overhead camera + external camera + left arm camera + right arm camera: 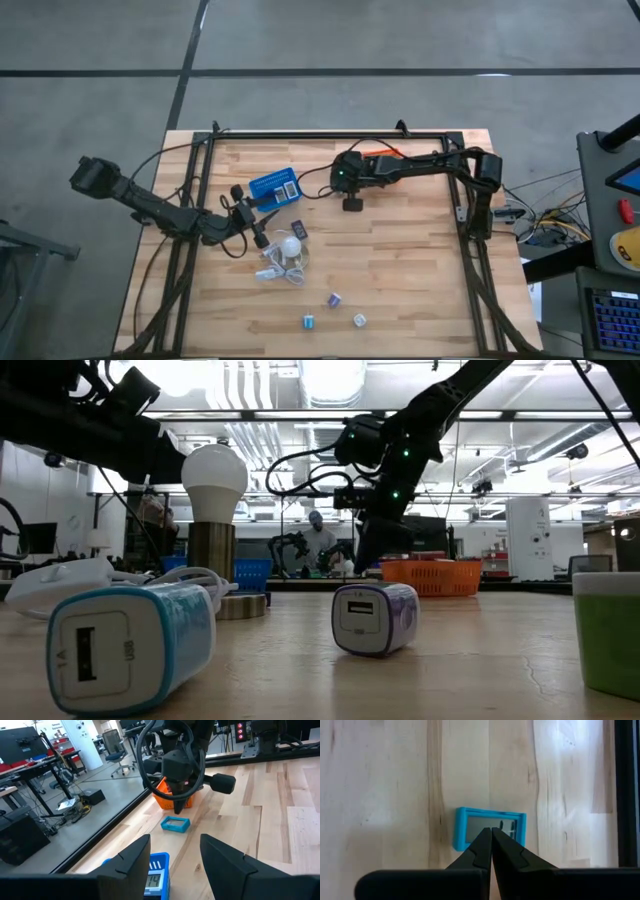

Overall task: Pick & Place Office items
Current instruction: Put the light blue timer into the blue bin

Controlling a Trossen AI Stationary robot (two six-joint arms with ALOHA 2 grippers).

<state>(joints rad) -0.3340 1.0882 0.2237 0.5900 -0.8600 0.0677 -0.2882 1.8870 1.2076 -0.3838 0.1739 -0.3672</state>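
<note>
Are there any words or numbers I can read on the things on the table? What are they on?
"USB" and "1A" read clearly on the chargers.
Blue-framed display below the shut right pincer: dark digits, too blurred.
Second display near the open left pincer: digits look like 14.

the table (420, 270) is pale wood strips, smooth and matt. on it, a blue-framed clock (490, 828) looks like glossy plastic. near the clock, the blue basket (273, 187) is plastic mesh; the bulb (214, 472) is smooth matt white.
</note>
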